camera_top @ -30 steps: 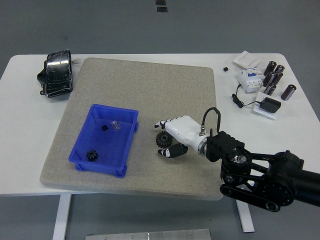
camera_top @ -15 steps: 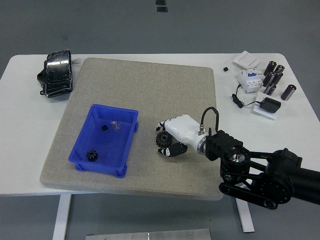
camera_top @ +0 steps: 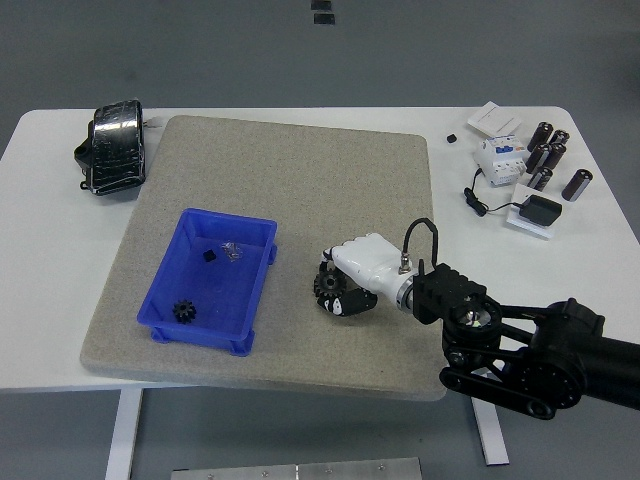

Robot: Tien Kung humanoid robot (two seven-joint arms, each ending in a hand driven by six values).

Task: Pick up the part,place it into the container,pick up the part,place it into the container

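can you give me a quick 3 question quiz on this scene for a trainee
1. True or false: the right hand is closed on a gear.
2. What already lies in the blue bin? A) a gear and small parts B) batteries C) nothing
3. Fill in: the bin sits on the ___ mat.

Key: 1 true; 2 A; 3 beige

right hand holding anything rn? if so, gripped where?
Yes: the right hand is closed on the black gear, fingers wrapped over its toothed rim, on the mat right of the blue bin. Whether it is lifted cannot be told. Left hand not visible.
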